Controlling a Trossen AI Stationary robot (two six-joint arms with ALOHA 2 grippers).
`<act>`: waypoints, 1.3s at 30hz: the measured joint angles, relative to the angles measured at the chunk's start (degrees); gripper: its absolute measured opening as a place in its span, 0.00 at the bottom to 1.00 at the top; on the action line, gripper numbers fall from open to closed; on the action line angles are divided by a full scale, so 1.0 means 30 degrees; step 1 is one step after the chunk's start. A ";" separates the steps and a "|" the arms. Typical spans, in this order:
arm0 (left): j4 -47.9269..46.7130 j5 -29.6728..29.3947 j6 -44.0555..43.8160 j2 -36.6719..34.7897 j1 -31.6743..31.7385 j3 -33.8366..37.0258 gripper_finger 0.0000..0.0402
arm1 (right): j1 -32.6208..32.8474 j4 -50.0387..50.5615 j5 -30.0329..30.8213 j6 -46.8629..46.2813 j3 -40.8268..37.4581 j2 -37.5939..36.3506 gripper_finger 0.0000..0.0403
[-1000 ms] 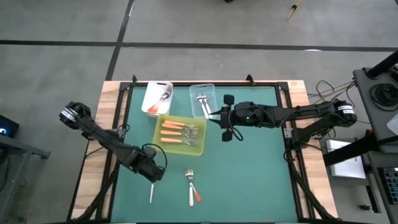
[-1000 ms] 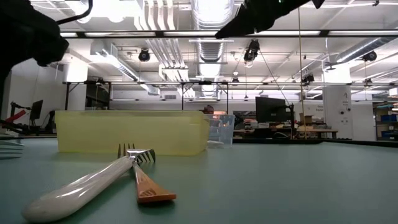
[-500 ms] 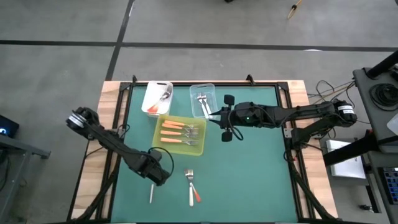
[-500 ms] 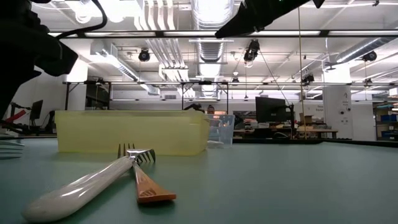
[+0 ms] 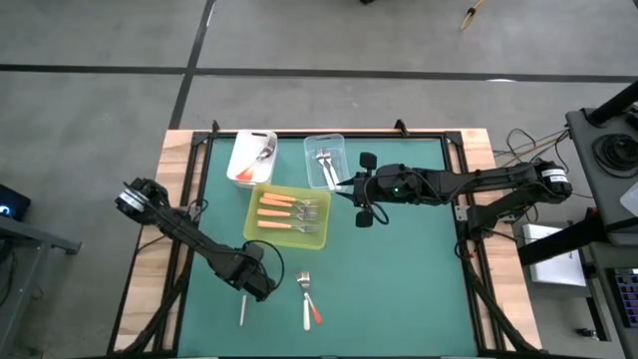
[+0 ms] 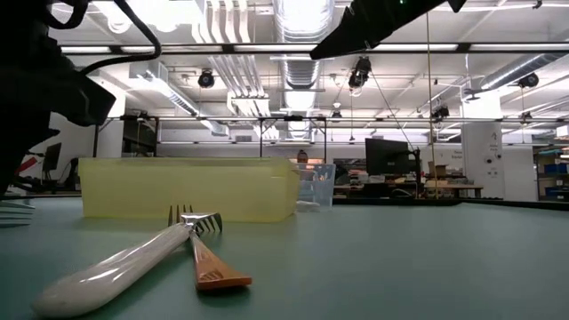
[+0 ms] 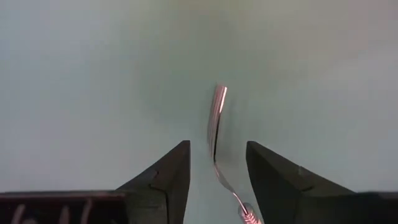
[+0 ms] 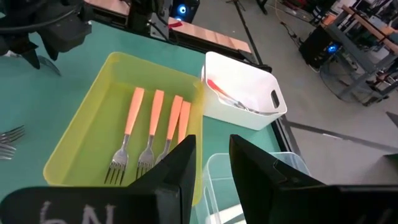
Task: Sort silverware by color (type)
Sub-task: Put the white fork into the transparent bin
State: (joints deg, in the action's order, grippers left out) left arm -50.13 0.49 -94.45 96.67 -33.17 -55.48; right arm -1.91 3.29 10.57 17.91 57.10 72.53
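An all-silver utensil [image 5: 242, 310] lies flat on the green mat near the front left. My left gripper [image 7: 216, 152] points down over it, open, one finger on either side of its thin handle [image 7: 217, 118], touching nothing that I can see. A white-handled fork [image 6: 116, 267] and an orange-handled fork [image 6: 213, 267] lie crossed at their heads [image 5: 304, 283] to the right. Several orange-handled forks [image 8: 152, 124] lie in the yellow-green tray [image 5: 255, 224]. My right gripper [image 8: 214, 149] hovers open between the tray and the clear tub [image 5: 325, 160].
A white tub [image 5: 251, 157] with a utensil stands at the far left of the mat, and the clear tub beside it holds white-handled forks. Open green mat [image 5: 399, 289] takes up the right half. A wooden frame [image 5: 164, 249] borders the table.
My left gripper has sunk toward the mat and shifted a little toward the table's right and near edge, coming down over the all-silver utensil. The utensil and the two crossed forks have not moved.
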 joint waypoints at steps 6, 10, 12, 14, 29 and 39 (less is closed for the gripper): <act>-0.0026 -0.0066 -0.0003 0.0016 0.0007 0.0032 0.25 | 0.0000 -0.0036 -0.0002 0.0007 0.0000 0.0000 0.22; -0.0074 -0.0183 -0.0015 0.0205 0.0022 0.0196 0.20 | 0.0000 -0.0051 -0.0001 0.0015 0.0000 0.0000 0.22; -0.0019 -0.0189 -0.0022 0.0274 0.0028 0.0251 0.19 | 0.0000 -0.0051 0.0000 0.0015 0.0000 0.0000 0.22; 0.0007 -0.0182 -0.0022 0.0315 0.0048 0.0260 0.19 | 0.0000 -0.0051 0.0000 0.0021 0.0000 0.0000 0.22; 0.0066 -0.0124 0.0160 0.0333 0.0058 0.0282 0.11 | 0.0000 -0.0051 0.0000 0.0058 0.0000 0.0000 0.22; 0.0058 -0.0014 0.0783 0.0166 0.0058 0.0289 0.00 | 0.0000 -0.0051 0.0000 0.0051 0.0000 0.0000 0.22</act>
State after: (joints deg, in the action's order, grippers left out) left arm -49.95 0.45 -92.11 97.17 -32.99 -54.61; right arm -1.91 3.14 10.57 18.06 57.10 72.53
